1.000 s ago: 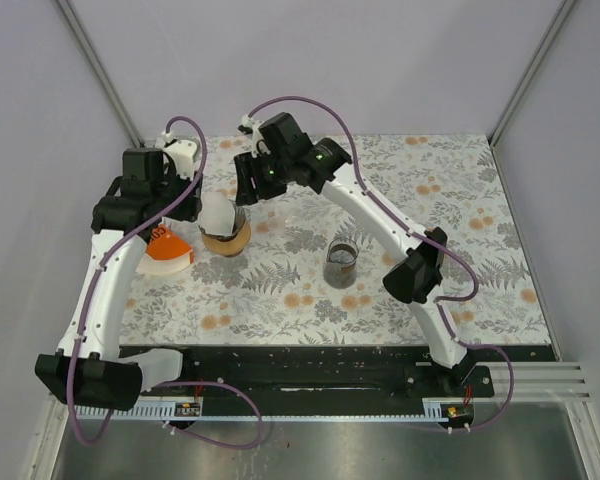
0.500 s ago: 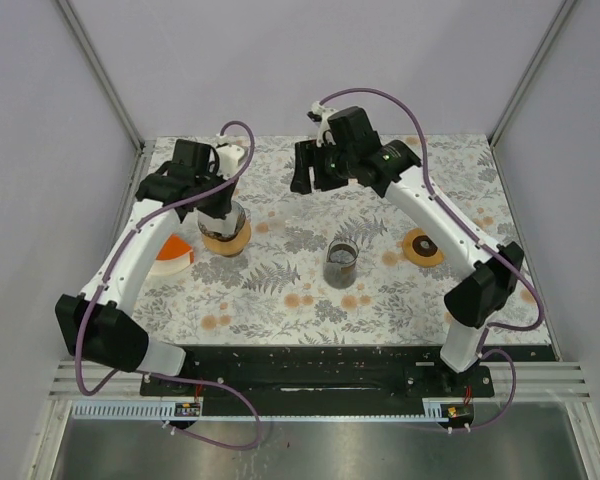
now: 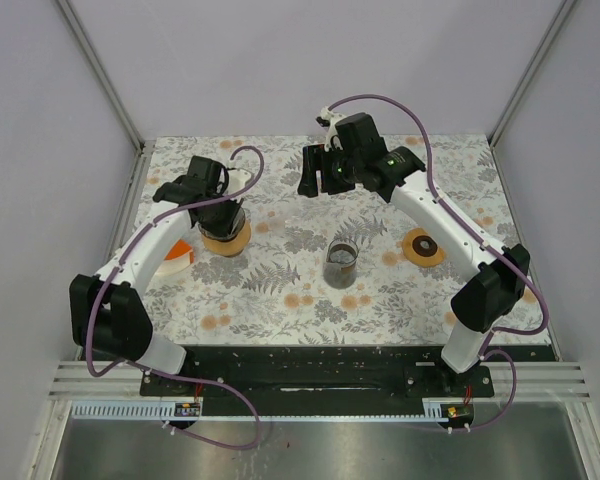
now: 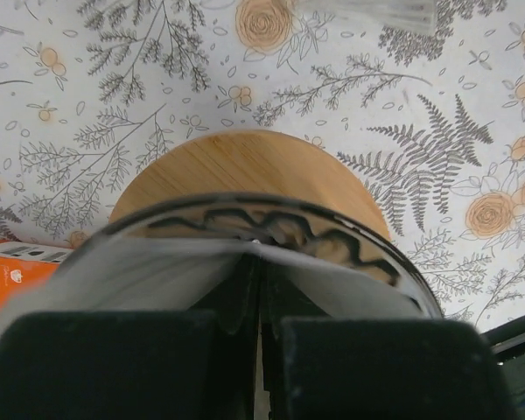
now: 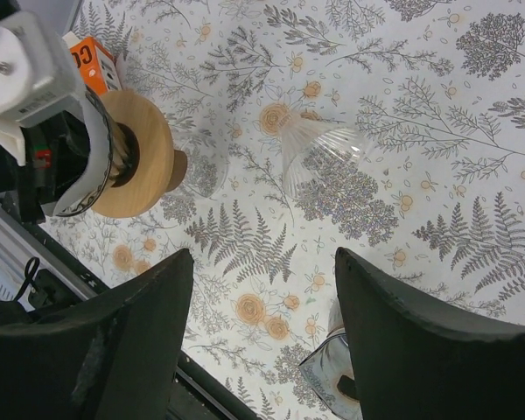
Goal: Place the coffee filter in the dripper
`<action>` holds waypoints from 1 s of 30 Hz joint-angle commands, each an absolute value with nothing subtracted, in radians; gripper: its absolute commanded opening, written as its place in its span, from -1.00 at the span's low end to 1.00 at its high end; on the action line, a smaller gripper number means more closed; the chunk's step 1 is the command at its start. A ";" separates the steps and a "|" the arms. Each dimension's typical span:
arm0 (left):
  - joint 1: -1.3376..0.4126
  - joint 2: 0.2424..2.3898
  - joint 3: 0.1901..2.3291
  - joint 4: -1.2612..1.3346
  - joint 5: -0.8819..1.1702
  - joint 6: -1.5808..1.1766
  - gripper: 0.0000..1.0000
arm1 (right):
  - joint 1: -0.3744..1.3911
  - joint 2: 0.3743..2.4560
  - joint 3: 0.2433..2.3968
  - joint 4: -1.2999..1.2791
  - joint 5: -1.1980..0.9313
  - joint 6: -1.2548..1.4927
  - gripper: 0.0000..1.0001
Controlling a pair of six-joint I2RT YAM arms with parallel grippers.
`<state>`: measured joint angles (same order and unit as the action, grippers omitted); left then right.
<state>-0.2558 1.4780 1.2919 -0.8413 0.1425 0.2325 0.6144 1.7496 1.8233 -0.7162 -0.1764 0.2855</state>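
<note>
The dripper (image 3: pixel 227 240), a dark-rimmed glass cone on a round wooden base, stands at the table's left. My left gripper (image 3: pixel 218 205) sits right on top of it. In the left wrist view the left gripper (image 4: pixel 261 271) is shut on the fold of the white coffee filter (image 4: pixel 140 271), which lies inside the dripper's rim (image 4: pixel 332 236) above the wooden base (image 4: pixel 245 166). My right gripper (image 3: pixel 318 178) is open and empty, hovering above the table's middle back, to the right of the dripper (image 5: pixel 140 149). Its fingers (image 5: pixel 420 350) are wide apart.
A glass jar (image 3: pixel 341 263) stands mid-table. A round wooden lid (image 3: pixel 423 247) lies to its right. An orange-and-white filter pack (image 3: pixel 175 256) lies left of the dripper. A clear ribbed glass cone (image 5: pixel 319 149) lies on the cloth between dripper and jar.
My left gripper has moved right and down over the dripper and shut on the filter. My right arm has swung right, away from the dripper, uncovering the wooden lid.
</note>
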 commanded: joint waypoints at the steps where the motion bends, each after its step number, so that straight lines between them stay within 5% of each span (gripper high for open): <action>1: -0.256 1.479 1.237 -0.764 0.127 0.259 -1.00 | 0.614 1.712 1.819 -0.663 -0.178 0.285 0.48; 16: -0.256 1.526 1.218 -0.722 0.121 0.270 -1.00 | 0.614 1.715 1.802 -0.657 -0.181 0.285 0.49; 21: -0.255 1.473 1.295 -0.764 0.147 0.268 -0.61 | 0.614 1.720 1.804 -0.657 -0.190 0.282 0.49; 30: -0.256 1.440 1.384 -0.830 0.129 0.284 -0.35 | 0.611 1.715 1.799 -0.658 -0.204 0.278 0.49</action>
